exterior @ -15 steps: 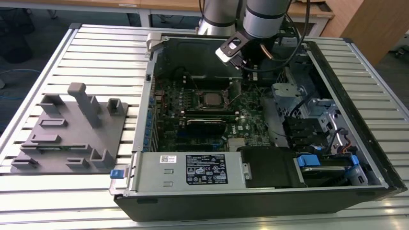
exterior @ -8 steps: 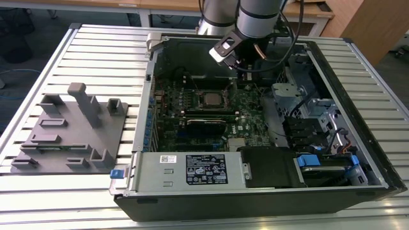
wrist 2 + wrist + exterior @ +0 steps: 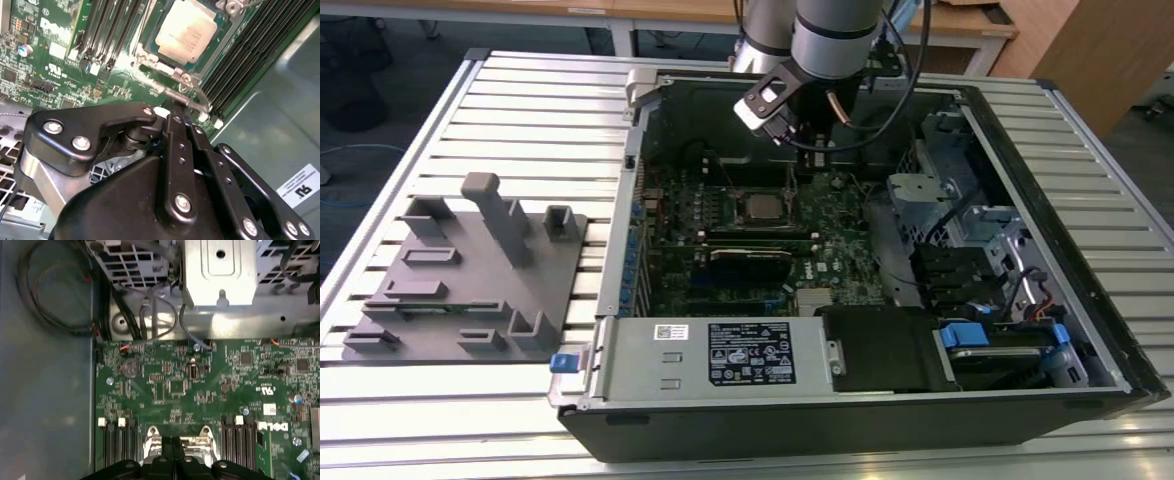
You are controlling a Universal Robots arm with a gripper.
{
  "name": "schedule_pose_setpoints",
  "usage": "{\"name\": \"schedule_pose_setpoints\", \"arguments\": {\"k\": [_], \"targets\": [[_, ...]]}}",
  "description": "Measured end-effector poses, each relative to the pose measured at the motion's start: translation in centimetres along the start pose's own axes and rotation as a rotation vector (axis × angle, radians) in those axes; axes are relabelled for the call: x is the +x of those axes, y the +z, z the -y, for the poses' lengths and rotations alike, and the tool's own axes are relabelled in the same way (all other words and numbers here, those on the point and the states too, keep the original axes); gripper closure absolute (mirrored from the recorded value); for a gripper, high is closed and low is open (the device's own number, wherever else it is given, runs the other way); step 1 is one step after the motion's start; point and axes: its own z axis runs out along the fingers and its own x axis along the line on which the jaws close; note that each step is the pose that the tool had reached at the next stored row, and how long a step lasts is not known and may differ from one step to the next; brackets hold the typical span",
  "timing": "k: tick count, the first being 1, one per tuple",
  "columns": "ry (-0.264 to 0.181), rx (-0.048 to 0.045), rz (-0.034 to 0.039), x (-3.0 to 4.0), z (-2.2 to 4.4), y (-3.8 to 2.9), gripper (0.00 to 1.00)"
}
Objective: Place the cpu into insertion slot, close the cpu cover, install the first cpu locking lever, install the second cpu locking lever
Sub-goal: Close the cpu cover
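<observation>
Starting at the exterior view's left, a grey moulded fixture block (image 3: 467, 290) sits on the slatted worktop (image 3: 520, 110), a green memory stick resting in it. Moving across, here's the open computer case (image 3: 854, 430), lying on its side, with the labelled power supply (image 3: 720, 355) along its near edge in the lower middle of the frame.

Middle of the frame now: the cpu (image 3: 761, 208) is down in the insertion slot (image 3: 735, 212) on the green motherboard (image 3: 841, 250), silver top facing up. From the second wrist view the cpu (image 3: 187, 30) shows through the window of the cpu cover (image 3: 225, 35), which looks to be lying flat over it, with black memory slots (image 3: 100, 30) on either side.

Just right of centre at the top of the exterior view, the arm (image 3: 834, 30) reaches down into the case, and the claw (image 3: 807, 150) hangs above the board, just beyond the slot. In both wrist views the claw (image 3: 175, 107) (image 3: 172, 445) has its black fingers pressed together, with barely a seam between them. The tips sit right at a silver locking lever (image 3: 192, 97) by the slot's edge; whether they touch it, I can't tell.

Further right in the exterior view, a silver drive cage (image 3: 921, 195) stands inside the case.
</observation>
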Motion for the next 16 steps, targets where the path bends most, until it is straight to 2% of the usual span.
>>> {"name": "schedule_pose_setpoints", "arguments": {"k": [9, 11, 15, 16], "targets": [[0.000, 0.0024, 0.0002, -0.01, 0.03, 0.00, 0.90], [0.001, 0.0123, 0.0009, -0.01, 0.03, 0.03, 0.90], [0.002, 0.0395, 0.0022, -0.01, 0.03, 0.06, 0.90], [0.002, 0.0429, 0.0026, -0.01, 0.03, 0.05, 0.90]]}}
